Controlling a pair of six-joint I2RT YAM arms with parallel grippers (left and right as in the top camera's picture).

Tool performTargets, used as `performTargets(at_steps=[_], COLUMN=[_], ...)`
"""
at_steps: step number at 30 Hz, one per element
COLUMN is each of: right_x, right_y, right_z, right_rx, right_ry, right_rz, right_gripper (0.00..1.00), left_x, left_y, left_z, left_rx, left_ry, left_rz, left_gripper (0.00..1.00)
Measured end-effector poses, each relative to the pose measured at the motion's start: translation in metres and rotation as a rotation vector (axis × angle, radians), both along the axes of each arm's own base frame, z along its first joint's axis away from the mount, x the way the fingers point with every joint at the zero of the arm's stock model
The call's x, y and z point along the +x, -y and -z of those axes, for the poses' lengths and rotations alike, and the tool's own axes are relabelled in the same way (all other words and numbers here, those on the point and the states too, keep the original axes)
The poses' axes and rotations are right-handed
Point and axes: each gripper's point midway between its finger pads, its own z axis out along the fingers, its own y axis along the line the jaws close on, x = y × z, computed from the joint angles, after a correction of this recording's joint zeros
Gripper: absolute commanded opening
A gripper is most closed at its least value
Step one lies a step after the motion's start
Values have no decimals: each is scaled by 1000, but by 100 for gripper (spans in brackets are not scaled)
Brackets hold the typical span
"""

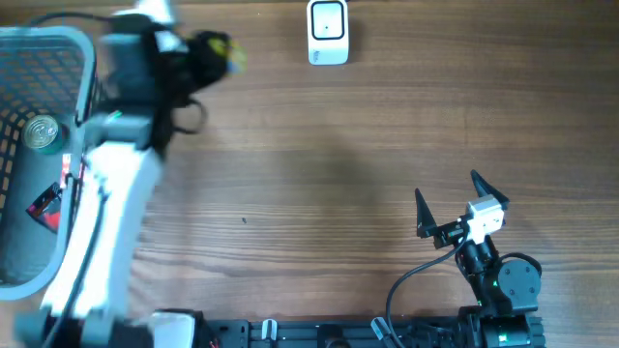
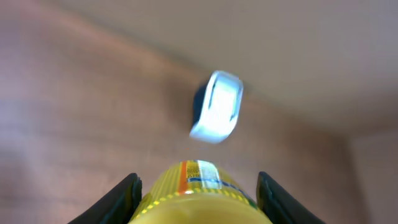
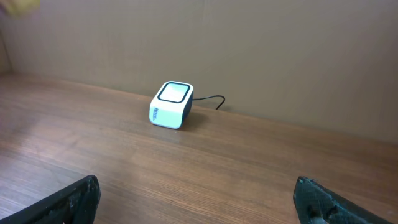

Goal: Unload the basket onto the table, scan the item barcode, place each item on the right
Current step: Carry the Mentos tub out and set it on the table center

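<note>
Left wrist view: you're on the carry-to-scanner step, nothing scanned yet

Your left end effector [image 2: 198, 202] is pinching the glossy yellow round container [image 2: 199, 186], well apart from the small white boxy scanner with the dark glass face [image 2: 216, 107] on the woodgrain bench [image 1: 319, 164]. Next I'd bring it over and turn the label's barcode toward that window. The right end effector [image 1: 452, 196] is spread wide, idle.

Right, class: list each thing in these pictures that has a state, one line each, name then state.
Left pincer: shut on yellow item.
Yellow item: held, short of scanner.
Right pincer: open, empty.
Scanner: on table, window up, untouched.
Basket: holds can and red packet.
</note>
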Motion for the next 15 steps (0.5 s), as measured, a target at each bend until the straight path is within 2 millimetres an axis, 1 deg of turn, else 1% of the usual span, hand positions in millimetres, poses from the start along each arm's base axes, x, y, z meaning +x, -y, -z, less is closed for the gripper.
performTargets(at_steps=[1,3,4,5,6,7,9,10,13,15], right_x=[0,0,0,0,0,0,0,0,0,0], right_y=[0,0,0,0,0,0,0,0,0,0], right_z=[0,0,0,0,0,0,0,0,0,0], right_rx=[0,0,0,0,0,0,0,0,0,0], right_ry=[0,0,0,0,0,0,0,0,0,0], right_rz=[0,0,0,0,0,0,0,0,0,0], right_gripper=[100,100,100,100,100,100,100,100,100,100], left_x=[3,5,3,2,-2,-5,-13,-18,-33,-45], left_y=[10,36,46,53,64,71,88,95,105,107], left_z=[22,81,105,120,141,155,178,184,189,194], left_rx=[21,89,117,136,171,201,273,309,436,518], left_ry=[-52,-195,-250,-284,-327,-351,-380,-384,-370,-370], left_rz=[18,64,83,97,126,154,235,281,441,551], left_gripper=[50,50,51,52,54,58,60,59,57,56])
